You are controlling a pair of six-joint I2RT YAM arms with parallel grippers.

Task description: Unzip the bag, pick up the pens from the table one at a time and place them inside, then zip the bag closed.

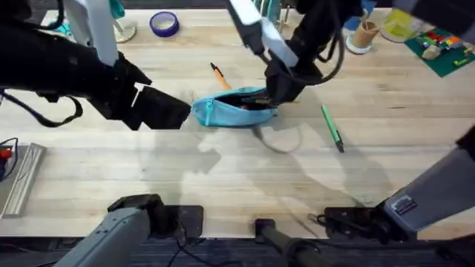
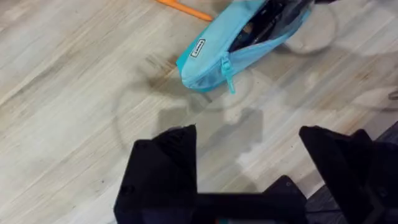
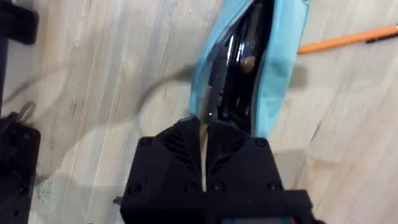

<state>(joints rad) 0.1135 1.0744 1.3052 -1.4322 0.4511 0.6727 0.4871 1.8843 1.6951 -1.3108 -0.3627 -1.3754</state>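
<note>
While the bag gapes open, these lines hold:
Desk (image 1: pixel 223 185): carries everything.
Bag (image 1: pixel 236 108): centre, unzipped, dark inside.
Right tool (image 3: pixel 203 140): over the bag's right end, fingers pinched on a yellowish pen; judged best to lower along the slot before release.
Left tool (image 2: pixel 249 155): fingers apart, just left of the bag.
Green pen (image 1: pixel 332 127): right.
Orange pen (image 1: pixel 219 76): far side.

Even, bright light from above falls on the pale table (image 1: pixel 223 178), where soft grey shadows spread near its front edge. The arms rising toward the overhead camera blur darkly, while a glint shines inside the open bag (image 3: pixel 245 50).
</note>
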